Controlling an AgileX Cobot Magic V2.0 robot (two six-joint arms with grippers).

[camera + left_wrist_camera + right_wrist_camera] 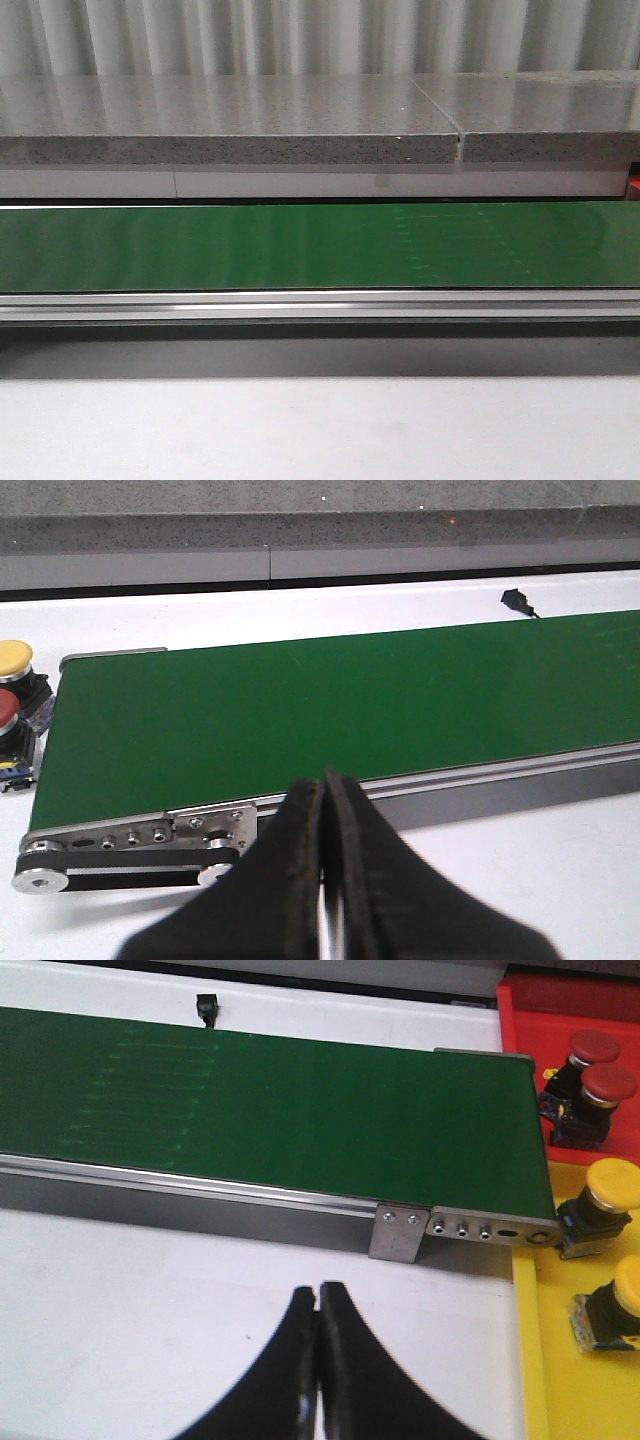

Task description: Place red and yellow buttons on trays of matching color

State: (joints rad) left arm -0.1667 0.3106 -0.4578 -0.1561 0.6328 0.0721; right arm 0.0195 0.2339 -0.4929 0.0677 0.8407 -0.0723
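In the left wrist view a yellow button [14,658] and a red button [6,711] stand on the white table just off the end of the green belt [300,710]. My left gripper [324,780] is shut and empty, over the white table in front of the belt's frame. In the right wrist view two red buttons [594,1045] [610,1085] stand on the red tray [520,1010], and two yellow buttons [612,1183] [630,1285] stand on the yellow tray [570,1390]. My right gripper [319,1288] is shut and empty over the white table.
The green conveyor belt [320,245] runs across the front view, with a metal rail [320,305] in front and a grey stone ledge [230,120] behind. A small black sensor [206,1006] sits behind the belt. Neither gripper shows in the front view.
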